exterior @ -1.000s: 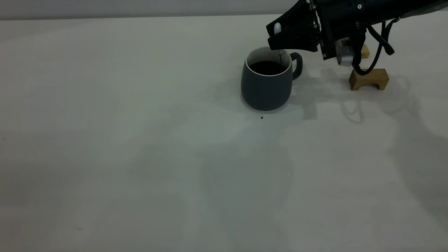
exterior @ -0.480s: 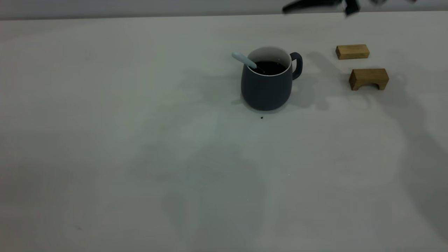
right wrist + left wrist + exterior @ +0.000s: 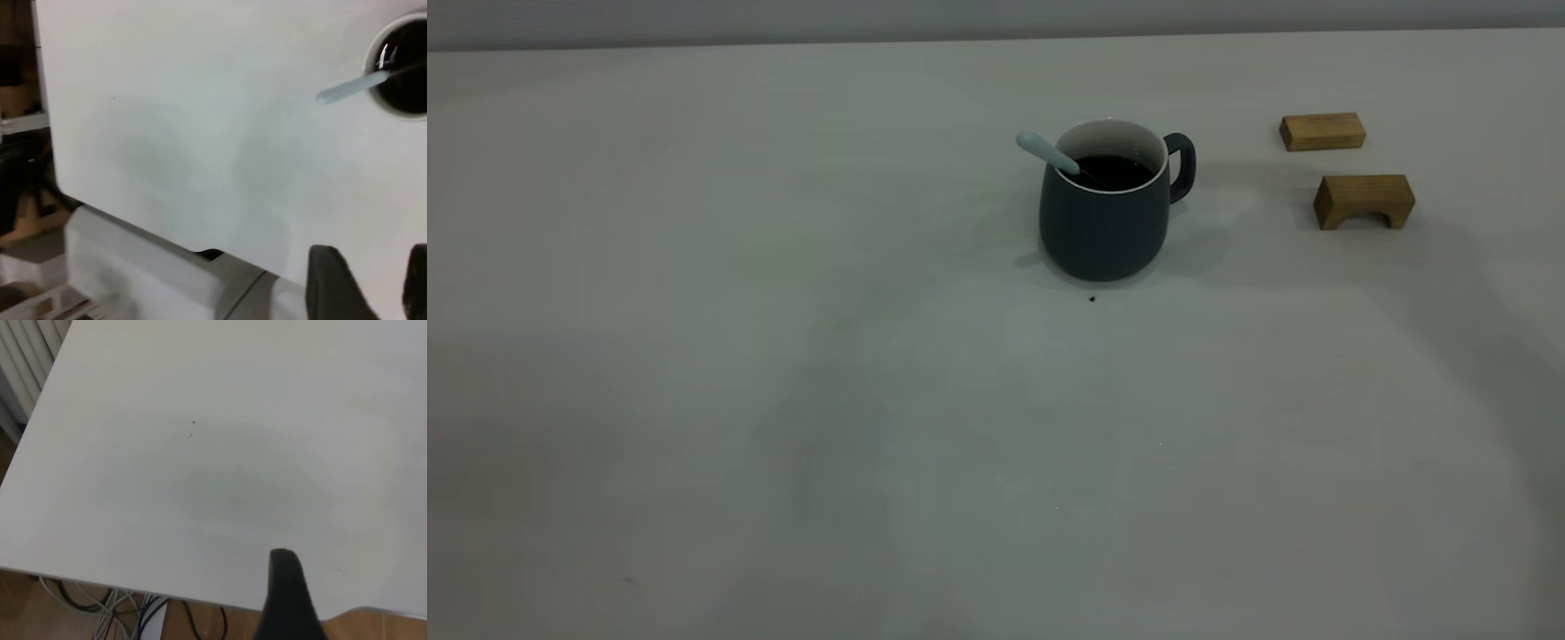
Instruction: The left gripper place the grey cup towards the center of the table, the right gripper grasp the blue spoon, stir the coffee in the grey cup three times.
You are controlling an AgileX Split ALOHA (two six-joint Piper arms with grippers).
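The grey cup (image 3: 1104, 227) stands upright on the table (image 3: 783, 356), right of centre toward the back, handle to the right. Dark coffee (image 3: 1110, 171) fills it. The blue spoon (image 3: 1048, 153) rests in the cup, its pale handle leaning out over the left rim. Neither gripper shows in the exterior view. In the right wrist view my right gripper (image 3: 377, 283) is open and empty near the table's edge, well away from the cup (image 3: 369, 63) and spoon (image 3: 350, 88). My left gripper (image 3: 288, 600) hangs over the table's near edge, with no task object in that view.
Two tan wooden blocks lie right of the cup: a flat one (image 3: 1322, 131) at the back and an arch-shaped one (image 3: 1364, 201) in front of it. A tiny dark speck (image 3: 1092, 299) sits just before the cup. Cables hang below the table edge (image 3: 120, 613).
My right gripper let go of the spoon and pulled up and away, out of the exterior view. The spoon now leans on the cup's left rim. The cup has not moved.
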